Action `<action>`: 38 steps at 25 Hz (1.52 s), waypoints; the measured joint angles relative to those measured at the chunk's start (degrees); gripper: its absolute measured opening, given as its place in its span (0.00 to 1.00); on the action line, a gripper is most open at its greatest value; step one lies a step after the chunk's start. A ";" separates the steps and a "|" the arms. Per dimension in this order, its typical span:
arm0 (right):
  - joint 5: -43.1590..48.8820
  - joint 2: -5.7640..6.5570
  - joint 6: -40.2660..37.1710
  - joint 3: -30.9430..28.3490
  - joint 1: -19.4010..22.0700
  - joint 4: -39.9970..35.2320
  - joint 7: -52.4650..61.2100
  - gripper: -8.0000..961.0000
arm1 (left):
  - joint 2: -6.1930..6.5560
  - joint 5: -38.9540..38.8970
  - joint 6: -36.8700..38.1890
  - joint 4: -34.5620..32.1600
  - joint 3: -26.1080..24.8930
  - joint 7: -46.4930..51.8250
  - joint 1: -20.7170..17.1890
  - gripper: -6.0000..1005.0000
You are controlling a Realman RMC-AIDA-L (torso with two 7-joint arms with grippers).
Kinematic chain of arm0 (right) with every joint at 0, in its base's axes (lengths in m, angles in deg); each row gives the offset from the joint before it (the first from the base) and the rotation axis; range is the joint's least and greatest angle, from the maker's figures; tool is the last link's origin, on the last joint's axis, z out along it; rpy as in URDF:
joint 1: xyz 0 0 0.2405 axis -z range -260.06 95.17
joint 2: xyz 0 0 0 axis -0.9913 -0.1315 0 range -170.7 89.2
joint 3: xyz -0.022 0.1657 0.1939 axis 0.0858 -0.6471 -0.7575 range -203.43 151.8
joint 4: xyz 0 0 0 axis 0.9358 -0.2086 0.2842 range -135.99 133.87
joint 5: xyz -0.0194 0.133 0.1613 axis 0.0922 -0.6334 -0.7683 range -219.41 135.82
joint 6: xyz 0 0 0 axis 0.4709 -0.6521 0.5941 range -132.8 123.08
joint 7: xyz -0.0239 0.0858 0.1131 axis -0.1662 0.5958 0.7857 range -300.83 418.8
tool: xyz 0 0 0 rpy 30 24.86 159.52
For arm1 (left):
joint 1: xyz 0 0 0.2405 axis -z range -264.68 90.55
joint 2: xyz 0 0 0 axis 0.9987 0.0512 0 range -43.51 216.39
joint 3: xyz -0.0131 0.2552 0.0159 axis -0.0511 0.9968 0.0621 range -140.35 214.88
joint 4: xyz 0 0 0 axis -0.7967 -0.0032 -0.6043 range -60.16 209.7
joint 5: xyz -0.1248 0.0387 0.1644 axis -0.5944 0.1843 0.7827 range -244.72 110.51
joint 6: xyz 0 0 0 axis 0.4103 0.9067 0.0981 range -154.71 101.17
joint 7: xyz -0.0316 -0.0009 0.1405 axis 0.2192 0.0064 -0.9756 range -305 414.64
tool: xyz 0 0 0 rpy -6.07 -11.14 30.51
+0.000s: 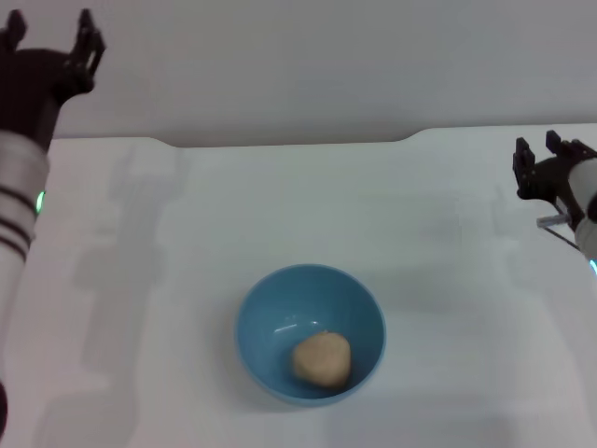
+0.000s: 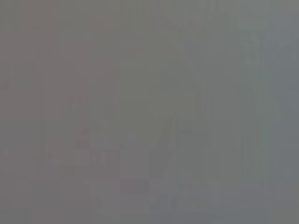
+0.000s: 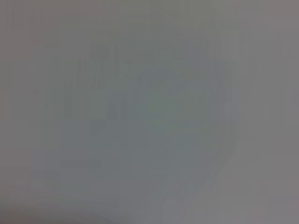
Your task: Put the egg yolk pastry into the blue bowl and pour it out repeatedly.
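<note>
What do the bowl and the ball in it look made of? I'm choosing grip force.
The blue bowl looks like glazed ceramic or hard plastic: glossy, with a highlight inside. The egg yolk pastry looks like soft dough: matte tan, slightly lumpy. Neither material is certain.

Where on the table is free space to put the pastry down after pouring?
The white table is bare between the blue bowl and the right gripper, and likewise toward the left gripper. Behind the bowl is bare too. Only the bowl, holding the pastry, takes space near the front.
</note>
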 joint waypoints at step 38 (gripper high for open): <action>-19.24 0.09 -38.30 24.30 6.94 -18.50 9.88 0.51 | -0.26 21.35 27.47 37.11 1.62 25.84 0.98 0.86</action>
